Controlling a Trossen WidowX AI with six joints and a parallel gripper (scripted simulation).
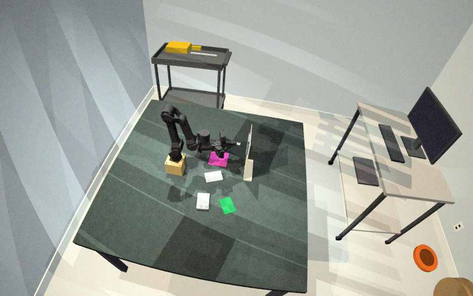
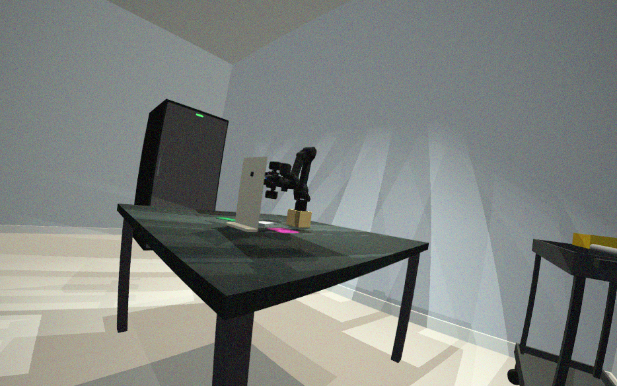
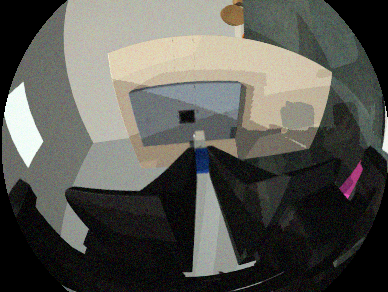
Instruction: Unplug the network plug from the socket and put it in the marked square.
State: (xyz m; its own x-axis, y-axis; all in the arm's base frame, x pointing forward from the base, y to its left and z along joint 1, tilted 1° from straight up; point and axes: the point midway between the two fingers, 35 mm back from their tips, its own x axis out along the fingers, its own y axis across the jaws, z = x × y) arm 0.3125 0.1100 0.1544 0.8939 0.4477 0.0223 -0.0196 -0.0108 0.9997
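Observation:
My gripper (image 1: 235, 143) is shut on the network plug (image 1: 238, 143) (image 3: 202, 161), whose blue body and pale front end show at the fingertips in the wrist view. The plug is out of the socket (image 3: 187, 116), a dark hole in the grey plate (image 3: 220, 102) on the upright panel (image 1: 247, 171) (image 2: 250, 195) (image 3: 175, 56). A gap shows between plug and panel in the top view. The tab on the plug is too small to make out. A magenta square (image 1: 218, 160) (image 2: 283, 231) (image 3: 351, 181) lies on the table, partly below the gripper.
A green flat patch (image 1: 227, 205) (image 2: 225, 219) lies farther toward the front of the table in the top view. Two white boxes, one (image 1: 213, 176) near the magenta square and another (image 1: 202, 201) beside the green patch, lie there. The arm stands on a wooden block (image 1: 175, 167) (image 2: 298, 218).

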